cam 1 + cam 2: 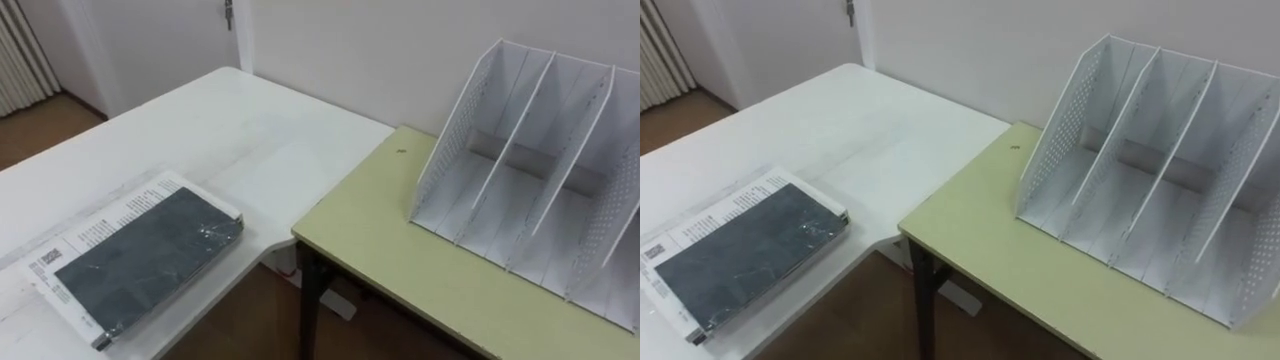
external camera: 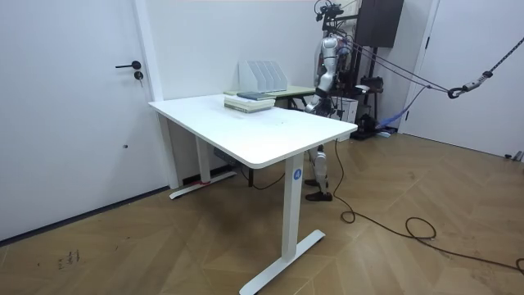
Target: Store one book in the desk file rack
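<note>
The white perforated file rack [image 1: 530,180] stands upright on a yellow-green tabletop [image 1: 400,255], up against the wall, with its slanted dividers forming slots that open toward the camera and upward. Well to the left of the file rack, across the gap where the two desks meet, a dark grey book [image 1: 150,262] lies flat on the white tabletop [image 1: 230,130], well apart from the rack. The book has a glossy cover and rests on top of a larger white printed volume [image 1: 95,232], whose margin shows along the side of the book turned away from the rack. In the room view the robot stands upright to the right of the file rack, at the yellow-green tabletop, and the stack with the book sits just on the near side of the rack. The robot hand [image 2: 317,98] at its side is too small there to tell whether it is apart, together or clamped on anything.
</note>
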### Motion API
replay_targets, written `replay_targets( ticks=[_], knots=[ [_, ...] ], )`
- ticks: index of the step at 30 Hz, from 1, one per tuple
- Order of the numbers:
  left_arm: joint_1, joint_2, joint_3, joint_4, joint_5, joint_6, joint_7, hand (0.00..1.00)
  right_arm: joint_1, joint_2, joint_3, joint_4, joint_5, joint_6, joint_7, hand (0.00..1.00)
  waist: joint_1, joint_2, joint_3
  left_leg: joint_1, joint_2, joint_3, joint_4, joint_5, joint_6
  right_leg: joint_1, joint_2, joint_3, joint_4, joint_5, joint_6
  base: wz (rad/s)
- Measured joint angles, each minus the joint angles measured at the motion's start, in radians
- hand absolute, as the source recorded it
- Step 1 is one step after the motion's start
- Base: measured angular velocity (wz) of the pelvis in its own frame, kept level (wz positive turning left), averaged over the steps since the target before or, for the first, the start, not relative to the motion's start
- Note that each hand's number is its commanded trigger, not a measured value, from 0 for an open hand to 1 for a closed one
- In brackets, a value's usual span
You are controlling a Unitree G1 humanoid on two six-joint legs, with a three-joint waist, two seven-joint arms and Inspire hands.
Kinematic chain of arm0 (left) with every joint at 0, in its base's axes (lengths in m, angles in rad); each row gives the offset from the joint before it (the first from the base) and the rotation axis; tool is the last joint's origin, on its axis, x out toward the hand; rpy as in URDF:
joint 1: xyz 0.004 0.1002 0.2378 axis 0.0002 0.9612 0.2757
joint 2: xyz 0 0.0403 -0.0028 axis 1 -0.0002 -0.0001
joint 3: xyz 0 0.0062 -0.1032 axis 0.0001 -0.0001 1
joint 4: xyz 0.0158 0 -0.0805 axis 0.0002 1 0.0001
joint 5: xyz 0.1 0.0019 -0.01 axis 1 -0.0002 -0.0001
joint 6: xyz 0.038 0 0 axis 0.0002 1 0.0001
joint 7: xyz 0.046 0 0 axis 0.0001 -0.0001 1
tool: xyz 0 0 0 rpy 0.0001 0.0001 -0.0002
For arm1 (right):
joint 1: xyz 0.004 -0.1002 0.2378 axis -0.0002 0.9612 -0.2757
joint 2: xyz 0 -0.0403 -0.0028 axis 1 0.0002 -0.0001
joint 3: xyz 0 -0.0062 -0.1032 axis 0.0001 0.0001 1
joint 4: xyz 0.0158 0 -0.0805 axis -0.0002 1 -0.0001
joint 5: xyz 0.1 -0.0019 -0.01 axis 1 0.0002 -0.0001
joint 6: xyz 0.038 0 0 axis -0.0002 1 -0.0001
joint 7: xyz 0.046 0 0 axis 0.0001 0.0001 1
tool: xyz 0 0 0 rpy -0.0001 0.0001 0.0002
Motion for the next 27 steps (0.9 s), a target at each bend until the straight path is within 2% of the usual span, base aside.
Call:
replay_targets(
  ticks=[4,6,11,14,16,22,25,27],
  knots=[
    [0.003,-0.004,-0.062,-0.087,0.154,0.002,0.000,0.00,-0.011,0.001,0.000,-0.001,-0.008,-0.010,0.003,0.00,-0.021,-0.001,0.0005,0.001,-0.003,0.001,0.001,0.001,0.001,0.000,0.002,0.001,0.000,0.000,0.001,0.00],
    [-0.001,0.000,-0.093,-0.130,0.195,0.002,0.001,0.00,-0.011,0.001,0.006,-0.001,-0.010,-0.016,0.007,0.00,-0.025,-0.003,0.0019,0.001,-0.003,0.001,0.001,0.001,0.002,0.001,0.002,0.001,0.001,0.001,0.001,0.00],
    [-0.015,0.014,-0.190,-0.166,0.214,0.002,0.008,0.00,-0.025,0.001,0.028,-0.004,-0.017,-0.021,0.011,0.00,-0.048,-0.005,0.0030,0.003,-0.002,0.001,0.001,0.001,0.002,0.002,-0.002,0.003,0.002,0.001,0.001,0.00],
    [-0.015,0.017,-0.247,-0.203,0.259,0.002,0.011,0.00,-0.030,0.002,0.040,-0.004,-0.022,-0.021,0.009,0.00,-0.052,-0.007,0.0067,0.003,-0.002,0.002,0.002,0.001,0.002,0.000,-0.002,0.004,0.001,0.001,0.002,0.00],
    [-0.009,0.030,-0.278,-0.298,0.320,0.003,0.009,0.00,-0.035,0.001,0.046,-0.004,-0.033,-0.023,0.011,0.00,-0.051,-0.011,0.0101,0.002,-0.002,0.001,0.003,0.001,0.002,-0.008,-0.002,0.004,-0.002,0.001,0.002,0.00],
    [-0.014,0.040,-0.298,-0.499,0.400,-0.006,0.022,0.00,-0.039,0.000,0.048,-0.004,-0.038,-0.036,0.014,0.00,-0.056,-0.006,0.0110,-0.001,-0.004,0.002,0.001,0.001,0.002,-0.005,0.001,0.001,-0.002,0.001,0.003,0.00],
    [-0.015,0.045,-0.298,-0.541,0.411,-0.011,0.044,0.00,-0.038,0.000,0.048,-0.016,-0.038,-0.036,0.015,0.00,-0.057,0.004,0.0042,-0.016,-0.004,-0.001,0.002,0.001,0.002,-0.012,0.000,-0.004,-0.003,0.001,0.003,0.03],
    [-0.014,0.054,-0.299,-0.562,0.411,-0.012,0.051,0.00,-0.038,0.000,0.048,-0.018,-0.034,-0.037,0.017,0.00,-0.064,0.004,0.0040,-0.018,-0.004,-0.009,0.002,0.002,0.002,-0.015,0.000,-0.011,-0.003,0.001,0.003,0.12]
  ],
)
